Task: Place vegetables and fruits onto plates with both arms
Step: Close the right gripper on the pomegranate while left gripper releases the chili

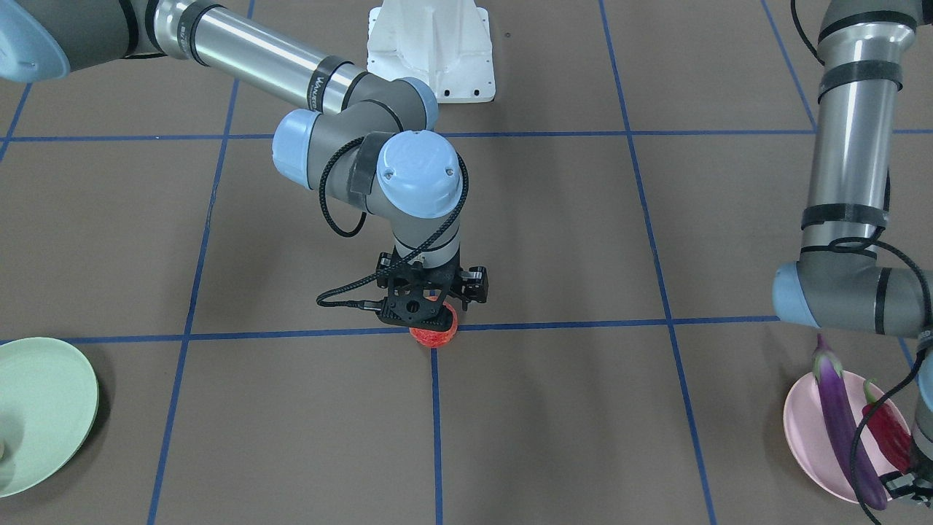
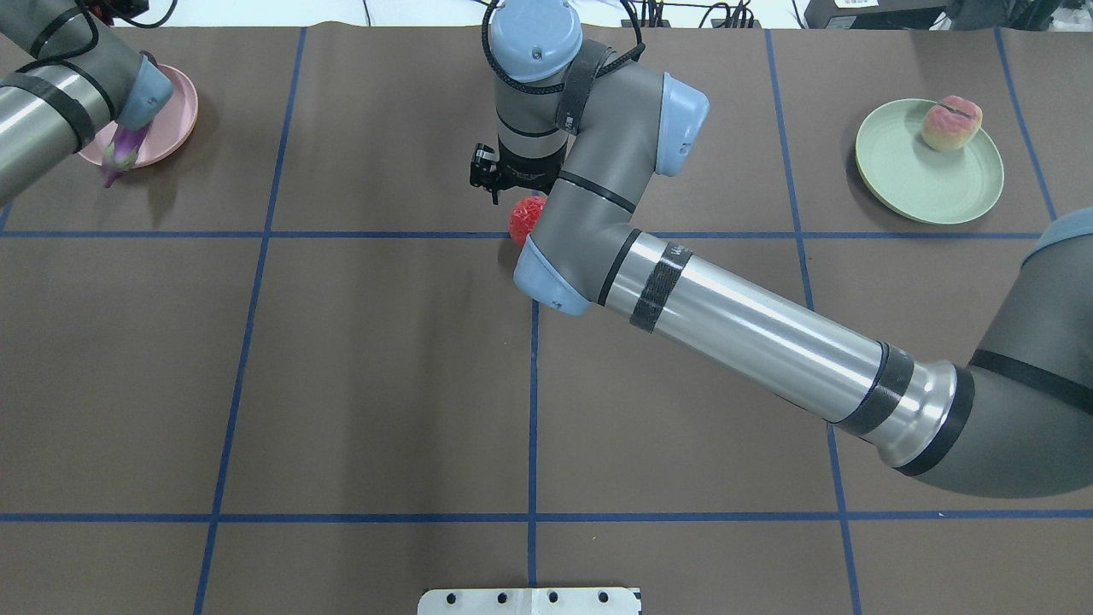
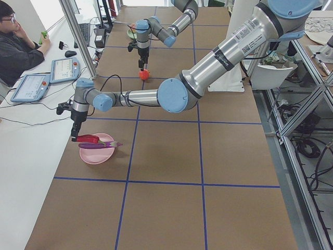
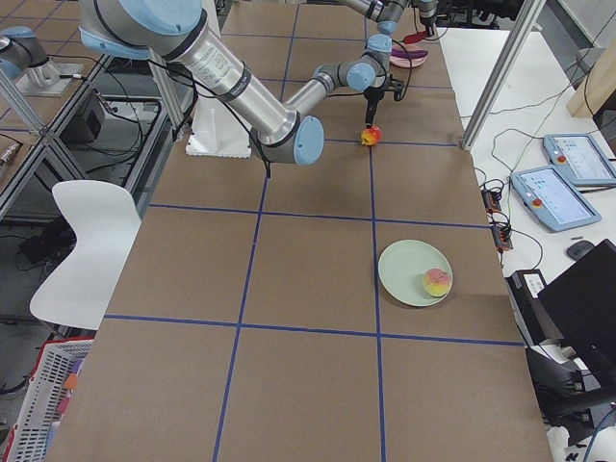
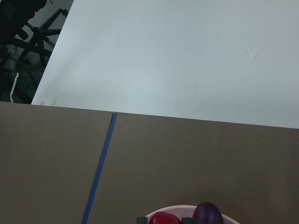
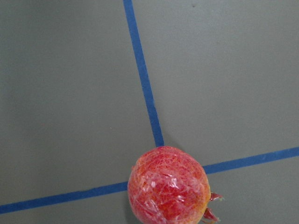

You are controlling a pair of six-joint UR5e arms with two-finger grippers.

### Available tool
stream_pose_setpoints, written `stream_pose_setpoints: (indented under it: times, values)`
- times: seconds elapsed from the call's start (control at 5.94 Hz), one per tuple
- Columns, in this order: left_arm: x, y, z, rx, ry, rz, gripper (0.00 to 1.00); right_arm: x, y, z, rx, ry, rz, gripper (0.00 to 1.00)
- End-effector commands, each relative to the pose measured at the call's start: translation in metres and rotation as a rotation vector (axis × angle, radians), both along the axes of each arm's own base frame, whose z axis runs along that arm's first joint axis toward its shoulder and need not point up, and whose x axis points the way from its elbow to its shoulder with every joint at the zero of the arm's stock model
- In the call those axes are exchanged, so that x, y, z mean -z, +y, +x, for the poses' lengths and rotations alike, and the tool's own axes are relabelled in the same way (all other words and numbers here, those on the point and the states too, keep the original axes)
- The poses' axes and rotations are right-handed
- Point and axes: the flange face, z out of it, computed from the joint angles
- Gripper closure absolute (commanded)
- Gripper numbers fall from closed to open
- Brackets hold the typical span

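Overhead view, bottom to top.
- Bottom centre edge: white base block point(image 2: 529, 600). Above it is the brown worktop point(image 2: 384, 384) with a blue tape grid point(image 2: 532, 401).
- From lower right the right arm point(image 2: 751, 329) runs to upper centre. There is white lettering on a black band of its tube, too small to read.
- Its right claw point(image 1: 430, 317) points straight down, directly over the pomegranate point(image 2: 526, 219), which sits at a tape crossing. The fingers are hidden, so I can't tell whether the claw is spread or clamped.
- Upper right: green plate point(image 2: 905, 184), with the peach point(image 2: 950, 125) on its upper-right part.
- Upper left: pink plate point(image 2: 175, 120). The eggplant point(image 2: 119, 152) lies across it with its cap past the rim, and the chili pepper point(image 1: 885, 430) is held above the plate.
- Over that plate is the left arm point(image 2: 51, 111), with the left claw point(image 1: 907, 487) at the chili's end. It is holding the chili.
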Motion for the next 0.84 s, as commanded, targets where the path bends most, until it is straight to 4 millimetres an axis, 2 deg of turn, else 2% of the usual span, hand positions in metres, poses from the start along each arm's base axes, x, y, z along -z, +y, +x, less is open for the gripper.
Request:
stream_pose_setpoints:
  times: [0.0,0.34,0.67]
  values:
    - [-0.009,0.011,0.038,-0.019,-0.077,0.037,1.0,-0.004,0.007,-0.009,-0.005,0.014,0.004,0.01]
    - [-0.02,0.007,0.018,-0.103,-0.132,0.036,1.0,-0.003,0.007,-0.009,-0.006,0.011,0.004,0.01]
    - [-0.034,0.012,0.015,-0.134,-0.15,0.027,1.0,-0.003,0.007,-0.009,-0.006,0.011,0.004,0.01]
